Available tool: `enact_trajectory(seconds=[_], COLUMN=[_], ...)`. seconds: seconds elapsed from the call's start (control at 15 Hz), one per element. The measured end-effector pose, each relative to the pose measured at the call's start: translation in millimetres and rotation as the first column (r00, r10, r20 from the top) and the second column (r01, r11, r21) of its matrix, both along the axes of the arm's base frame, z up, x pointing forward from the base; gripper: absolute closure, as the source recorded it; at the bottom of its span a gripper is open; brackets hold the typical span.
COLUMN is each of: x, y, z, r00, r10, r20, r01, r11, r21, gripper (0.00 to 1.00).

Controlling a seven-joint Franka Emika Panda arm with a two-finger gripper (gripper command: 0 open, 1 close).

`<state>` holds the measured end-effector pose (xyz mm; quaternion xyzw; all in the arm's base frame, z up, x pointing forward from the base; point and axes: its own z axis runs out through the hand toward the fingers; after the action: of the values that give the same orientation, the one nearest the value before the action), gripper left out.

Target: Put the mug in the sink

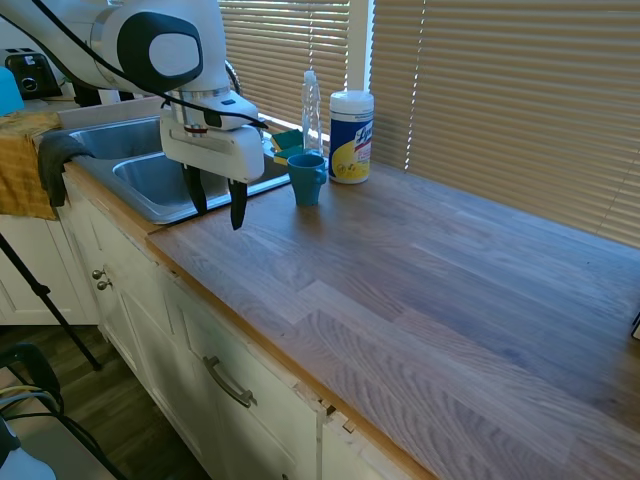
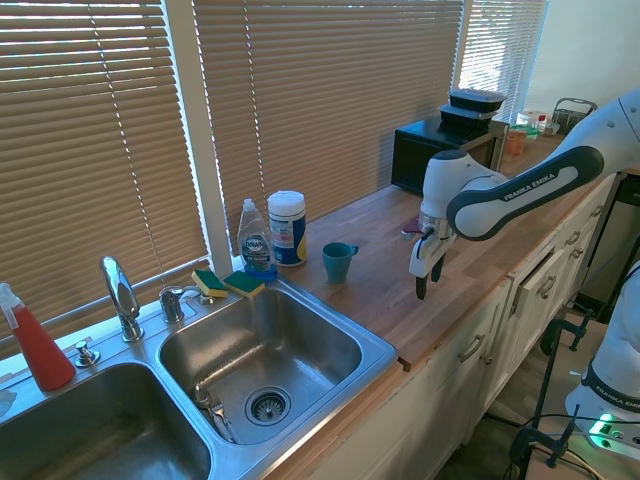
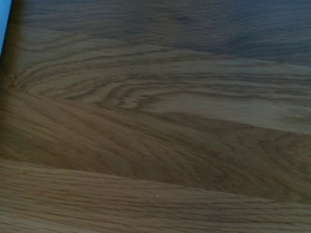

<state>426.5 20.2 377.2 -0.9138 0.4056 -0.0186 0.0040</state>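
Hanging fingers-down over the wooden worktop (image 1: pixel 420 290) in the first exterior view, the gripper (image 1: pixel 216 205) has its two dark fingers spread apart with nothing between them. It sits close to the worktop's front edge, just beside the corner of the sink (image 1: pixel 140 185). The mug (image 1: pixel 306 178) stands upright on the worktop a little beyond the gripper, toward the window blinds, apart from it. Just past the mug are a white canister (image 1: pixel 351 137) with a yellow label and a clear bottle (image 1: pixel 312 112).

From the second exterior view, the gripper (image 2: pixel 428 281) hovers above the worktop (image 2: pixel 400 290) near its front edge, holding nothing. The mug (image 2: pixel 338 262) stands well off to the sink side of the gripper, by the rim of the sink (image 2: pixel 330 395), whose near basin is next to it. Behind the mug are the canister (image 2: pixel 287 228), the bottle (image 2: pixel 256 240) and two sponges (image 2: pixel 228 284).

Seen from the wrist view, there is only blurred wood grain of the worktop (image 3: pixel 160 136), plus a pale blue sliver at one corner that I cannot identify.
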Motion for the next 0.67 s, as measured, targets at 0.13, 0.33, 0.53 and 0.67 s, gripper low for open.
enact_trajectory(seconds=[0.13, 0.33, 0.53, 0.67], x=[0.2, 10.2, 32.3, 52.7], y=[0.1, 2.5, 9.3, 17.0], z=[0.0, 16.9, 52.2, 73.0], r00=[1.0, 0.999, 0.995, 0.99], r10=[0.0, -0.006, -0.048, -0.101], r20=[0.0, 0.033, 0.084, 0.102], r01=[0.0, 0.006, 0.047, 0.1], r11=[1.0, 1.0, 0.999, 0.995], r21=[0.0, 0.001, 0.01, 0.022], gripper=[0.0, 0.0, 0.0, 0.0])
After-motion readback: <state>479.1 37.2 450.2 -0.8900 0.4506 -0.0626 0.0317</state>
